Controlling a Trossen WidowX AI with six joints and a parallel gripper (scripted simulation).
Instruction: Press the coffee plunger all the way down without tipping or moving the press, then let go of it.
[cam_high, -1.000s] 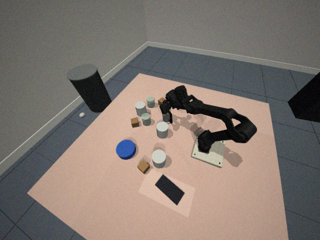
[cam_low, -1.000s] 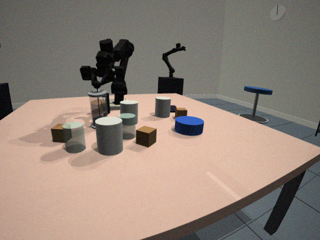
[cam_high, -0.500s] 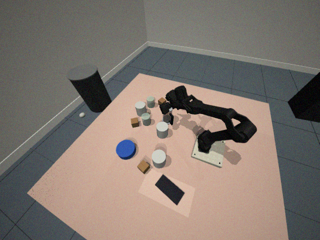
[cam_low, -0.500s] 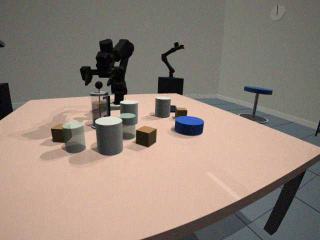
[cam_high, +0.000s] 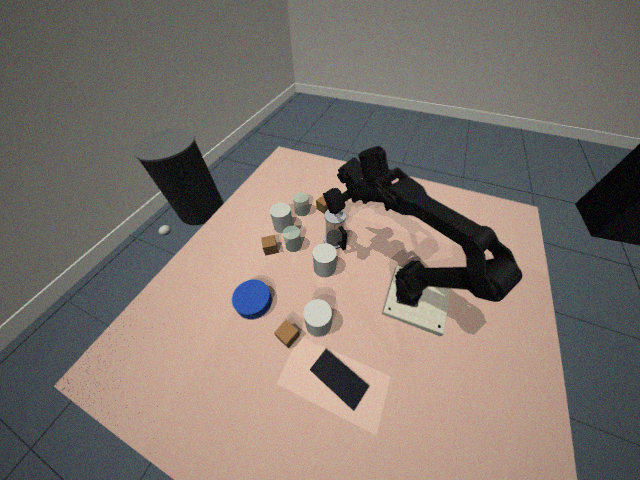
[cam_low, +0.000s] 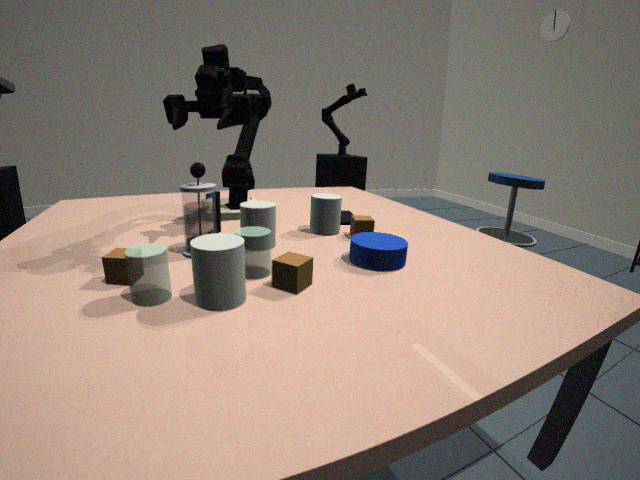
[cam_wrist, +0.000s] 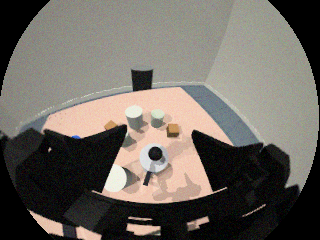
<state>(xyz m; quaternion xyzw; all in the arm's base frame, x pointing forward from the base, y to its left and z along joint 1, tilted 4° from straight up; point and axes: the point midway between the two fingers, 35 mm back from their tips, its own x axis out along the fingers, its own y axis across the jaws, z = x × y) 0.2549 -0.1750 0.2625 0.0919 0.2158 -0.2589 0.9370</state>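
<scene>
The pincer (cam_low: 175, 111) stands fully open and holds nothing. In the exterior view it sits upper left, well above the coffee press (cam_low: 199, 217), which stands upright on the surface (cam_low: 361, 330) at centre left. The plunger knob (cam_low: 197, 169) lies below the pincer, its rod axis vertical.

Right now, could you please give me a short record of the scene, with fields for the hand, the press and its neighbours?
hand: open, holding nothing, raised well above the press
press: upright on the table, apart from the hand
knob: black ball just above the lid, untouched
nearest neighbours: grey cylinders and a brown cube close by
further off: blue disc
task state: press released
</scene>
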